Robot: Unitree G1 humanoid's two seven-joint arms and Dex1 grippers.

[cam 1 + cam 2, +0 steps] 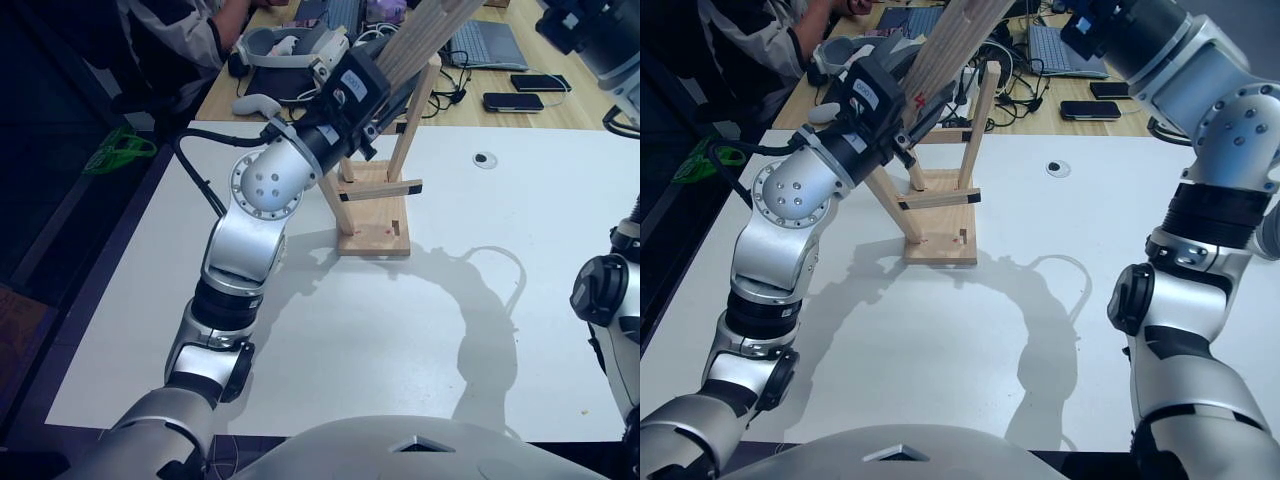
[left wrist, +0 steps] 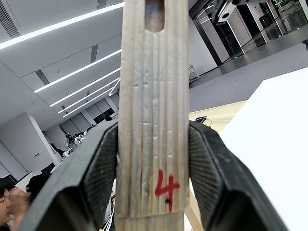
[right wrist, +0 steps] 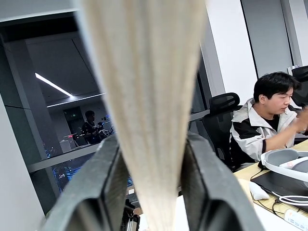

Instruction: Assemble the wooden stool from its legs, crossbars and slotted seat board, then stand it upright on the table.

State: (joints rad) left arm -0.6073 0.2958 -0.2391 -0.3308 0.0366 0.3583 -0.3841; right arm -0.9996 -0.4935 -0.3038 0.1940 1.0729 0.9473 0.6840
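Left pincer point(image 2: 153, 168) is closed on a ribbed wooden part point(image 2: 154, 86), one finger pressed to each side. Right pincer point(image 3: 150, 187) is clamped on the wooden part as well. The part is held in the air, tilted, above the partly built stool point(image 1: 372, 195). The stool's seat board point(image 1: 385, 241) lies flat on the tabletop point(image 1: 400, 350), with legs and crossbars rising from it.

White table point(image 1: 400, 330) across middle and lower frame, small dark round disc point(image 1: 485, 159) on it, upper right. Wooden desk point(image 1: 590, 112) along top edge: dark phone point(image 1: 512, 101), second phone point(image 1: 540, 82), laptop point(image 1: 482, 42), white headset point(image 1: 320, 52) upper centre. Green item point(image 1: 120, 150) on floor, left edge.
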